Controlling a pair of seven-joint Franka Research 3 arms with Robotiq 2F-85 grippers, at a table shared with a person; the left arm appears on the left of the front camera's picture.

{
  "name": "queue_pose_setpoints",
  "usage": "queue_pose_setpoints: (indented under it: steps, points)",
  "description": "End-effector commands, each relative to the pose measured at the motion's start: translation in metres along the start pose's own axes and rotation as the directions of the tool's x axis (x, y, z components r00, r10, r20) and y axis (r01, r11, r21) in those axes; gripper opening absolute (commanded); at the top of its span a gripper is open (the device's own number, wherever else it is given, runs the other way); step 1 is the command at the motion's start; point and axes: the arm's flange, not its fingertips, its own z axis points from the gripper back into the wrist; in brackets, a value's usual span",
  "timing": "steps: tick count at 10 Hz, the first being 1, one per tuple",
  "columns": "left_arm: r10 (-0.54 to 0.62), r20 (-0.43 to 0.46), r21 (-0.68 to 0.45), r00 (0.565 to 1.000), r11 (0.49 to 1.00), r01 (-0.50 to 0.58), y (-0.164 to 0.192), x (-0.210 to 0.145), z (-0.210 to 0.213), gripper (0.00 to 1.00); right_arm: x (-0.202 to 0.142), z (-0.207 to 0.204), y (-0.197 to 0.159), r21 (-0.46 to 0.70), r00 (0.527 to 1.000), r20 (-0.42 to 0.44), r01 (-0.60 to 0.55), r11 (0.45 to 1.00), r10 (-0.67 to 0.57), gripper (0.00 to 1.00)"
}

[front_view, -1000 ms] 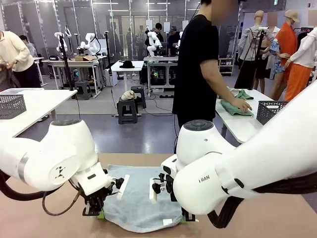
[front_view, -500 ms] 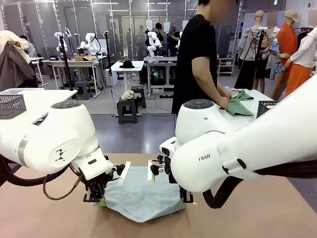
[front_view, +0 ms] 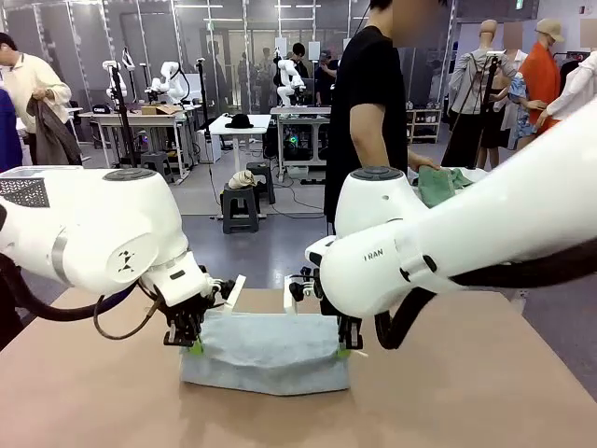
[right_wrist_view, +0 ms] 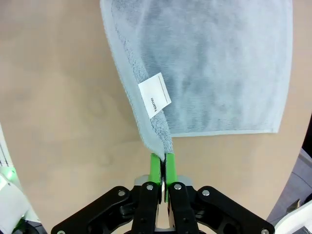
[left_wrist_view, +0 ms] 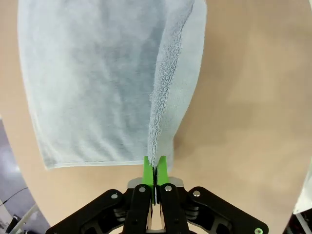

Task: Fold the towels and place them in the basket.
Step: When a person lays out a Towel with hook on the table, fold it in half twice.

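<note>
Towel [front_view: 266,359]: we see it slung between grippers.
Left gripper [left_wrist_view: 156,165]: pinching one corner.
Right gripper [right_wrist_view: 162,160]: pinching another (near label [right_wrist_view: 155,100]).

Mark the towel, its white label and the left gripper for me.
towel [front_view: 266,359], front view, middle of its front face.
white label [right_wrist_view: 154,95], right wrist view, centre of the tag.
left gripper [left_wrist_view: 155,165], left wrist view, where it pinches the towel's edge.
</note>
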Motion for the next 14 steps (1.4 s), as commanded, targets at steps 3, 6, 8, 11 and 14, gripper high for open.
queue_pose_setpoints:
  steps: [3,6,8,11,14]
  points:
    - [-0.011,-0.021,-0.033,1.000,0.999,0.011,0.062,-0.013,-0.011,0.03,0.000,-0.016,-0.064,0.029,1.000,0.013,-0.020,0.999,0.020,0.05]
    - [0.025,-0.054,-0.014,0.998,1.000,-0.025,0.106,-0.022,-0.027,0.03,-0.003,-0.027,-0.108,0.014,0.999,0.007,-0.034,0.999,0.033,0.05]
    - [0.036,-0.071,-0.011,0.997,0.999,-0.036,0.125,-0.027,-0.037,0.03,-0.004,-0.034,-0.128,0.011,0.999,-0.002,-0.038,0.999,0.038,0.05]
    - [0.028,-0.074,0.009,0.997,1.000,-0.027,0.135,-0.032,-0.058,0.03,-0.006,-0.053,-0.135,-0.006,0.999,0.006,-0.037,0.999,0.037,0.05]
    - [0.018,-0.098,0.139,0.995,0.990,-0.004,0.136,-0.028,-0.054,0.23,-0.006,-0.053,-0.131,-0.083,0.998,0.017,-0.053,0.995,0.055,0.29]
